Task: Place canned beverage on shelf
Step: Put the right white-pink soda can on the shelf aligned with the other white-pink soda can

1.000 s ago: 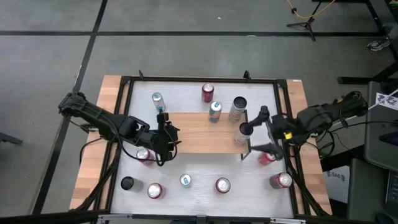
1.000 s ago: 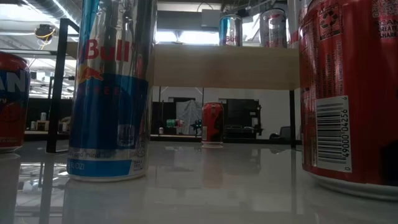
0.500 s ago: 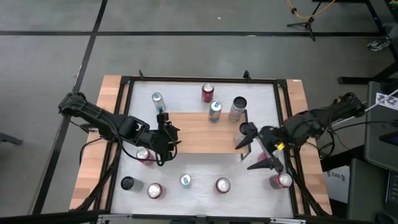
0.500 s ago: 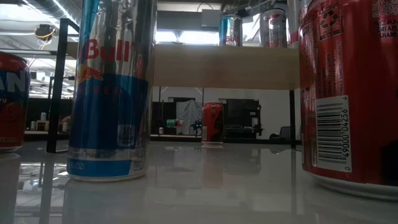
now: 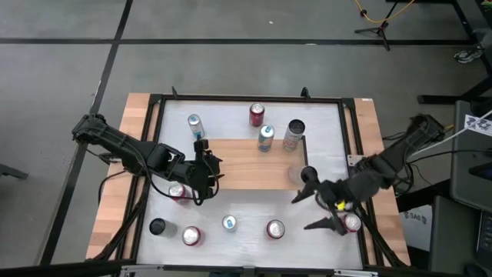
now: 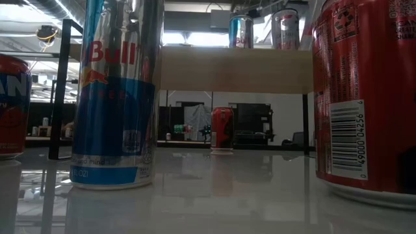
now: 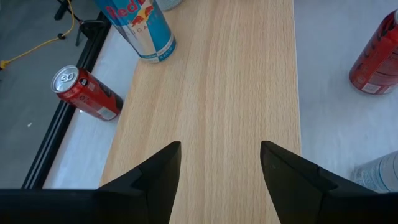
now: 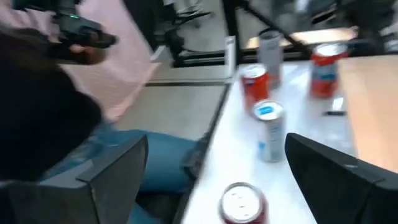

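The shelf [image 5: 246, 163] is a light wooden board on thin black legs, standing mid-table. A blue-topped can [image 5: 265, 137] and a grey can [image 5: 293, 134] stand on its far part, and a pale can [image 5: 295, 174] stands at its right end. My left gripper [image 5: 206, 166] hovers open over the shelf's left end [image 7: 211, 106], with nothing between its fingers. My right gripper [image 5: 314, 206] hangs open and empty off the shelf's near right corner. It stands between a red can [image 5: 275, 228] and another red can [image 5: 350, 223], both on the white tabletop.
More cans stand on the tabletop: red [image 5: 256, 114] and blue [image 5: 194, 123] at the far side, and red [image 5: 177, 191], black [image 5: 157, 226], red [image 5: 191, 235] and blue [image 5: 229, 223] nearer. A person [image 8: 74, 124] sits beyond the table's near edge. A black frame [image 5: 358, 154] rims the table.
My right gripper has swung away from the shelf's right end toward the table's near edge, sinking a little and turning, and its fingers have stayed open. The pale can stays on the shelf.
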### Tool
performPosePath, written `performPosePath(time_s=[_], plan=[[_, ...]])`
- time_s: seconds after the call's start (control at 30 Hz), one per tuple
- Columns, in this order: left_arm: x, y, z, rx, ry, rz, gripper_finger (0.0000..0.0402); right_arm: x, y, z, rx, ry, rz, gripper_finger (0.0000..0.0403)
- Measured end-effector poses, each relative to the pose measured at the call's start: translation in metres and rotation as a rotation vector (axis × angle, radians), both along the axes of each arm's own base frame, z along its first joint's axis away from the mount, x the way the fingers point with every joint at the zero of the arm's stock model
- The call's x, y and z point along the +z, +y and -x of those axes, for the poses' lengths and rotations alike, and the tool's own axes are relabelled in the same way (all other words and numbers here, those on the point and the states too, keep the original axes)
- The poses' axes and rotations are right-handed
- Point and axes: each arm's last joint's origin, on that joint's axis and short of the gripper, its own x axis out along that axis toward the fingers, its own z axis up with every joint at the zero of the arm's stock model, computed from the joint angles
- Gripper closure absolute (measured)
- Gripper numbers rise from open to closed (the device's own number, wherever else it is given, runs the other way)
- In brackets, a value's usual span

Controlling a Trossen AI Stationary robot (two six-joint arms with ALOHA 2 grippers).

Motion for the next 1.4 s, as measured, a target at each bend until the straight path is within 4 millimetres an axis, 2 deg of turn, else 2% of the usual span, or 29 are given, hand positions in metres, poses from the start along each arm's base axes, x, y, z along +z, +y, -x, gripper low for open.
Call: performPosePath(time_s=[0.17,0.3,0.47,0.73,1.4], plan=[[0.001,0.0,-0.001,0.0,-0.017,0.006,0.019,0.0,0.0,0.003,-0.201,-0.088,0.186,0.0033],[0.002,-0.001,-0.002,-0.003,-0.026,0.008,0.019,-0.007,-0.014,0.0,-0.359,-0.048,0.314,0.0033],[0.002,-0.001,-0.002,-0.002,-0.027,0.008,0.019,-0.012,-0.031,-0.009,-0.423,0.005,0.355,0.0033],[0.002,-0.001,-0.002,-0.002,-0.032,0.01,0.019,-0.016,-0.042,-0.018,-0.405,0.048,0.335,0.0033],[0.003,-0.001,-0.003,-0.022,-0.038,-0.007,0.019,-0.016,-0.04,-0.018,-0.369,0.076,0.245,0.0033]])
